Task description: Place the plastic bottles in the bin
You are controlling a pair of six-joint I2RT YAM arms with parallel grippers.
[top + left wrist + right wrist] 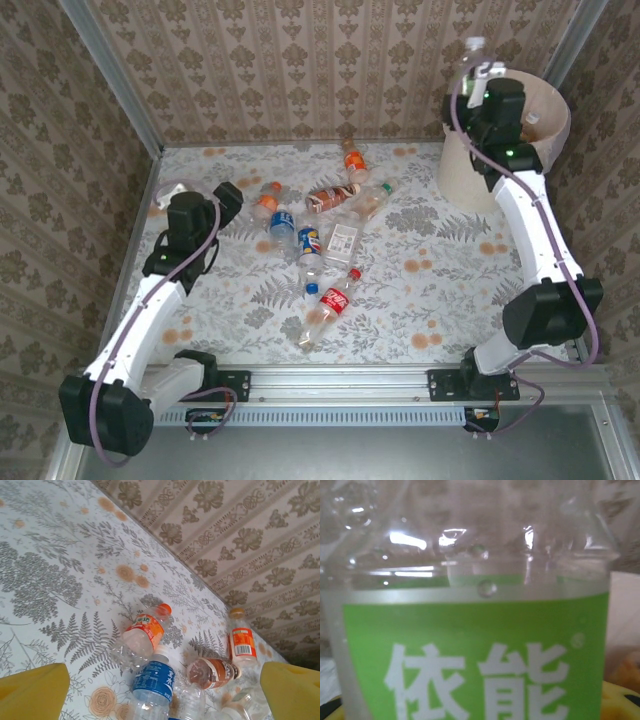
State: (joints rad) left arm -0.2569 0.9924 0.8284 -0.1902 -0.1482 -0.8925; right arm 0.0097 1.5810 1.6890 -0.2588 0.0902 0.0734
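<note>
My right gripper [487, 82], fingers partly closed on the green-label bottle [480, 655], hangs over the bin [556, 112] at far right, approx above its left rim. Best to shift right over the opening before letting go. Left gripper [162, 692] wide open & empty, left of the loose bottles [320, 235] mid-table

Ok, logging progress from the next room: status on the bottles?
Left gripper open, high and left of the loose bottles. Right gripper shut on a green-labelled bottle, raised at the bin. Nothing seen blocking the drop.
</note>
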